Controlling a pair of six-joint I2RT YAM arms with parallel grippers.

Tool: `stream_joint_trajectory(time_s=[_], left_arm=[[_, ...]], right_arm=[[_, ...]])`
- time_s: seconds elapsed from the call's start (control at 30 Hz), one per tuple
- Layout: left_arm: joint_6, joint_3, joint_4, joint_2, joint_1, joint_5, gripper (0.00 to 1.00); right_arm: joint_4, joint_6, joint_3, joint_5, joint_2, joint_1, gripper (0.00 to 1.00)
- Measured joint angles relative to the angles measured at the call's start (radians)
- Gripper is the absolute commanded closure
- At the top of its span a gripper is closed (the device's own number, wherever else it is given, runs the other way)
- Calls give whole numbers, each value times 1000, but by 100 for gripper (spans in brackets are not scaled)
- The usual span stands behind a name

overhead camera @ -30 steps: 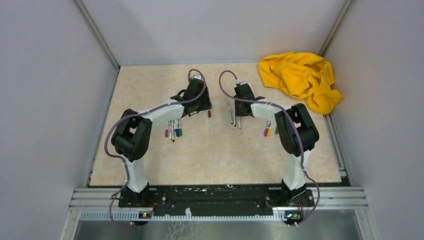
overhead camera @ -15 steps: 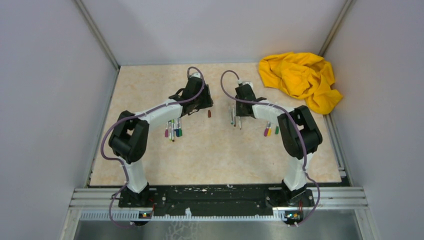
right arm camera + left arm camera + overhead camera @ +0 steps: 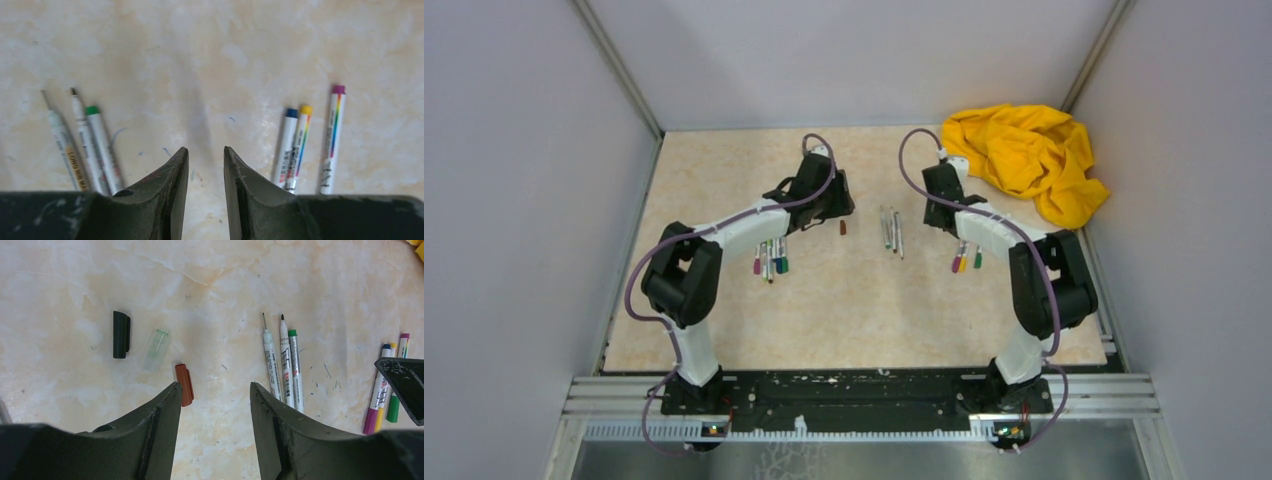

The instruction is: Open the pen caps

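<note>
Green: the green end plug sits on the third of the middle pens (image 3: 271, 365); its two neighbours show bare tips.
Capped group: the purple cap, yellow cap (image 3: 306, 109) and green cap top the right-side pens (image 3: 332, 145), side by side.
Loose caps: the black cap (image 3: 120, 334), clear cap (image 3: 156, 343) and red-brown cap (image 3: 184, 385) lie off their pens on the surface (image 3: 225, 280).
Right hand (image 3: 205, 165): jaws apart, nothing between them, hovering over bare surface between the two pen groups.
Left hand (image 3: 215, 400): jaws apart and empty, with the red-brown cap just beside its left finger.
Long axis: both groups run roughly along the line the right hand points, the capped group's caps at the near ends.
Nearer arm: the right, by my reckoning; the capped group lies just to its right, the green end plug just to its left.
Next move: probably a short sideways shift, then a grip across a barrel.
</note>
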Motion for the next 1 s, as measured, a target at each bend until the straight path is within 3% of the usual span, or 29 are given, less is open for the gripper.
stream_joint_trajectory(time_s=[1.0], left_arm=[[3,-16,31,-13,-8,11,41]], right_arm=[[-31,27,-111,29,-5,-130,69]])
